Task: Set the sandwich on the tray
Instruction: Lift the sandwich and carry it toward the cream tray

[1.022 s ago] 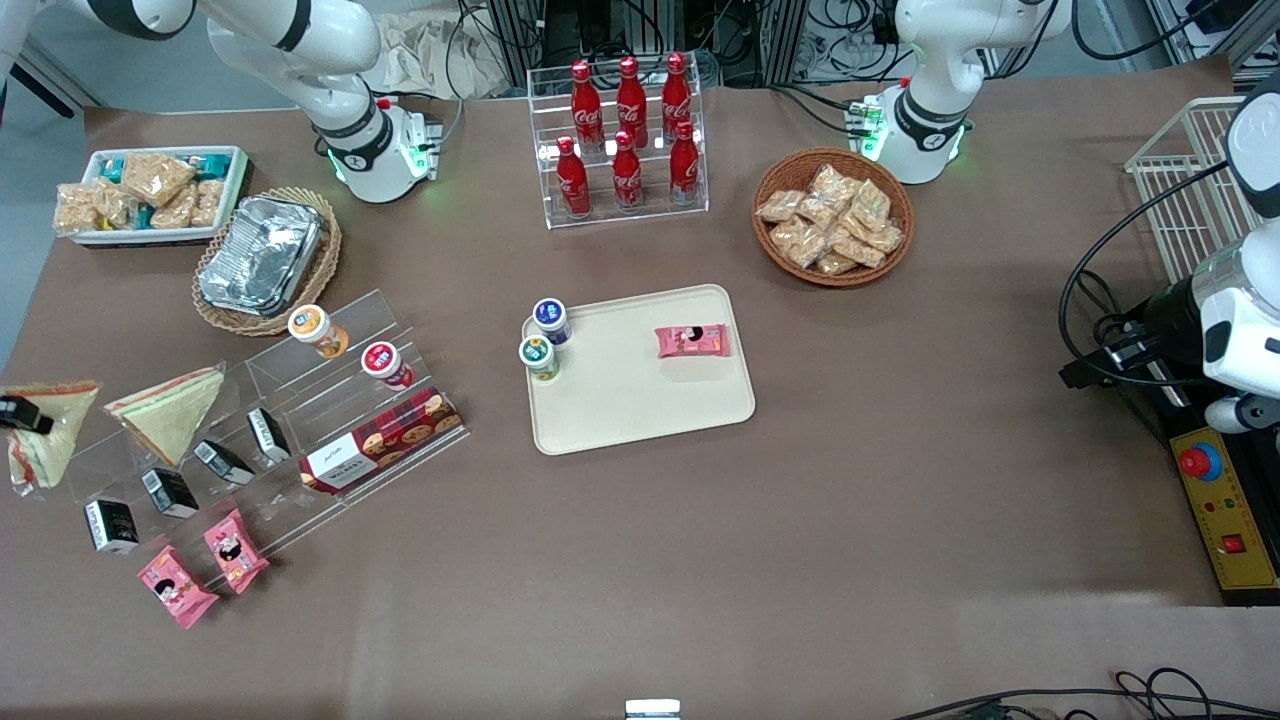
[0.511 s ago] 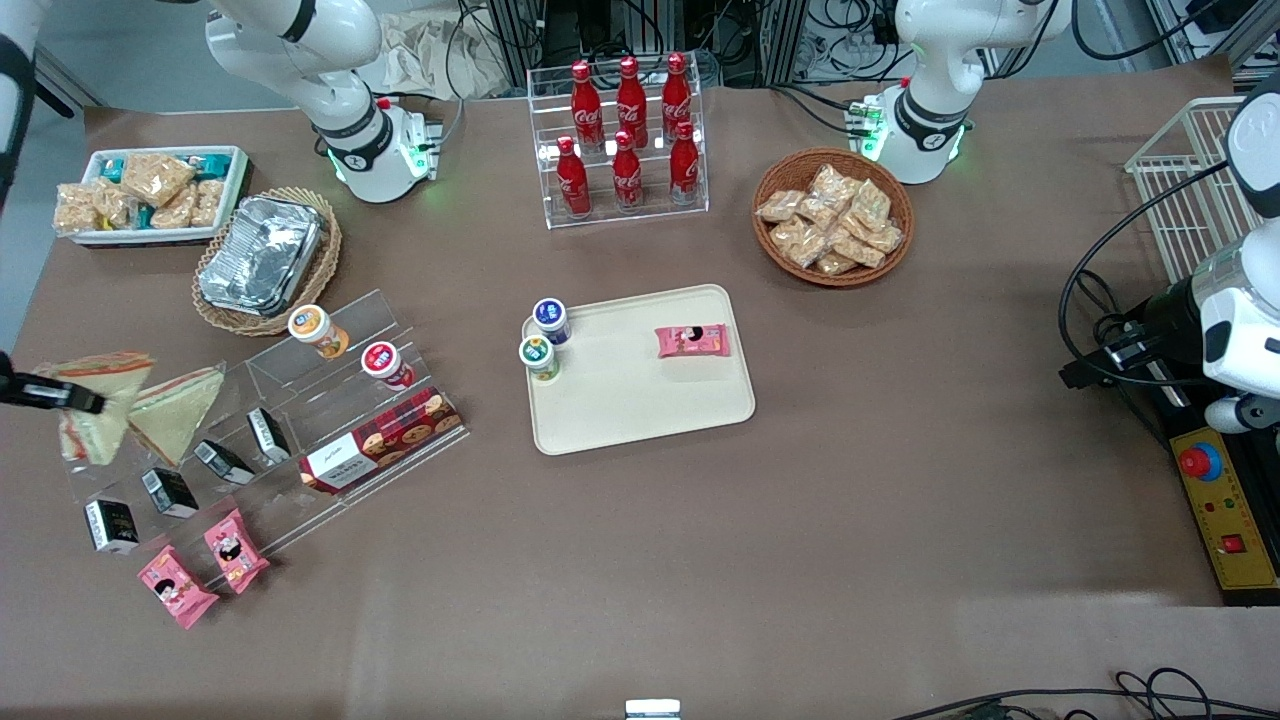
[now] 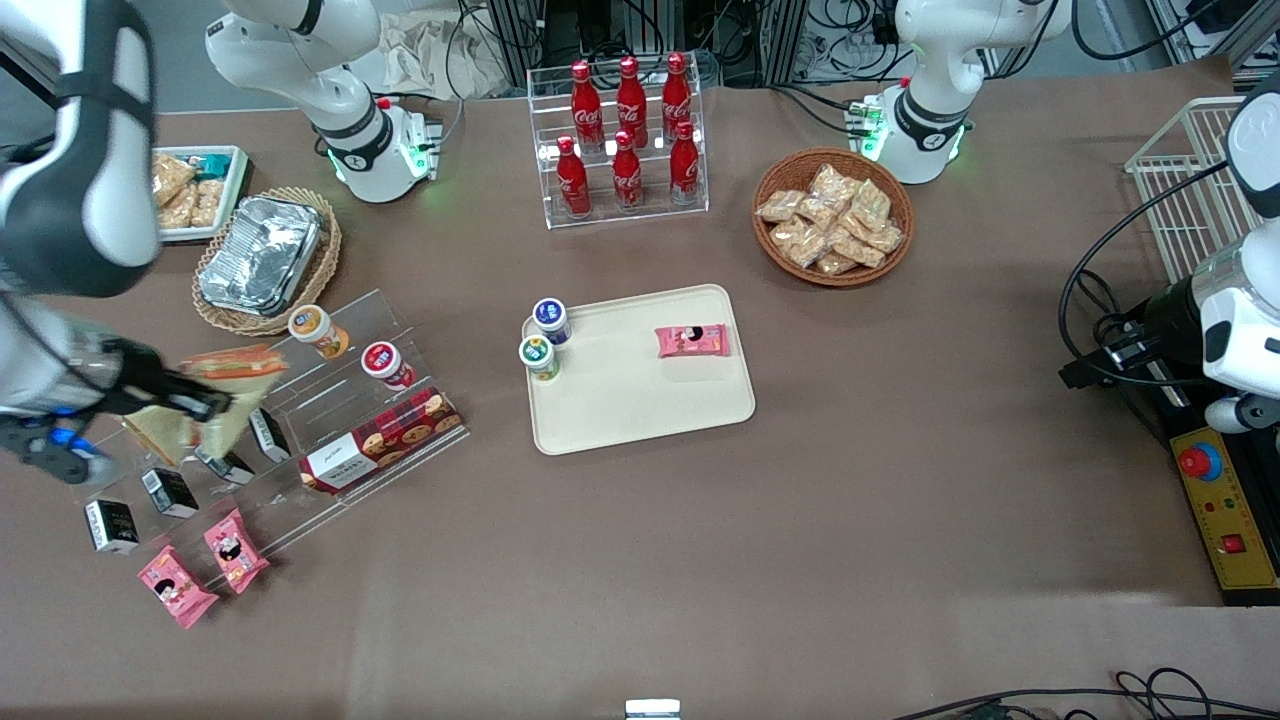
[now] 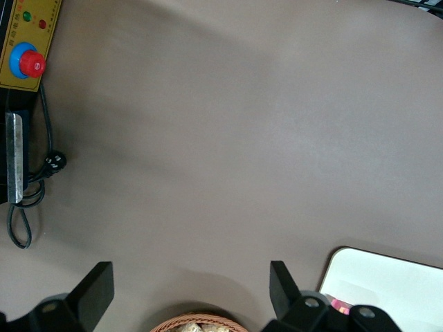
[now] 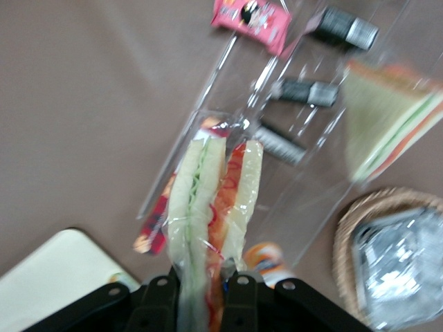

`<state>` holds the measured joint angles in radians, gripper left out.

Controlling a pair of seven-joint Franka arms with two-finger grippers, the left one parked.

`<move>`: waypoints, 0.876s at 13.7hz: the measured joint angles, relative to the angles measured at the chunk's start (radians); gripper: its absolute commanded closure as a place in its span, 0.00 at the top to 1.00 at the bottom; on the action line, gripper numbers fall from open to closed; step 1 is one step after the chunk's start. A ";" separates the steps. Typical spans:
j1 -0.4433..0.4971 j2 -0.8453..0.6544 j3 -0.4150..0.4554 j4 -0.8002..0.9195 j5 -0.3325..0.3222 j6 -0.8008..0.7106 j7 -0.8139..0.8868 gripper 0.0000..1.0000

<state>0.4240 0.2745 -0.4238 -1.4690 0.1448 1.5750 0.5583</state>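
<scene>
My right gripper [image 3: 212,405] is shut on the sandwich [image 3: 238,366], a clear-wrapped wedge with cream bread and red-orange filling. It holds the wedge in the air above the clear acrylic display stand [image 3: 330,400]. In the right wrist view the sandwich [image 5: 211,200] hangs edge-on between the fingers of the gripper [image 5: 204,290]. The cream tray [image 3: 640,405] lies flat at the table's middle, well apart from the gripper; a corner of the tray [image 5: 59,277] shows in the wrist view. A similar greenish-tan wedge [image 5: 384,124] rests on the stand, mostly hidden under the arm in the front view.
The tray holds two small lidded cups [image 3: 544,340] and a pink packet [image 3: 692,341]. The stand carries two cups [image 3: 318,330], a red cookie box [image 3: 385,438] and black packets [image 3: 165,490]. A foil container [image 3: 262,255] sits in a wicker basket. A bottle rack [image 3: 625,140] stands farther back.
My gripper has carried the sandwich up off the table's end and sideways toward the table's middle, over the other wedge and the stand. The arm now covers part of the white snack bin.
</scene>
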 measured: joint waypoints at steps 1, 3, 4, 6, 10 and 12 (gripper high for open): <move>0.048 0.001 0.001 0.000 0.007 0.006 0.095 0.00; 0.140 0.010 0.002 0.000 0.041 0.058 0.290 0.00; 0.180 0.020 0.002 -0.001 0.053 0.087 0.376 0.00; 0.272 0.063 0.003 -0.002 0.072 0.169 0.558 0.00; 0.397 0.162 0.003 -0.019 0.120 0.370 0.821 0.00; 0.441 0.216 0.004 -0.030 0.135 0.454 0.918 0.00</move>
<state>0.8648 0.4901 -0.4203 -1.4992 0.2798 2.0292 1.4766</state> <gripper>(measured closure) 0.793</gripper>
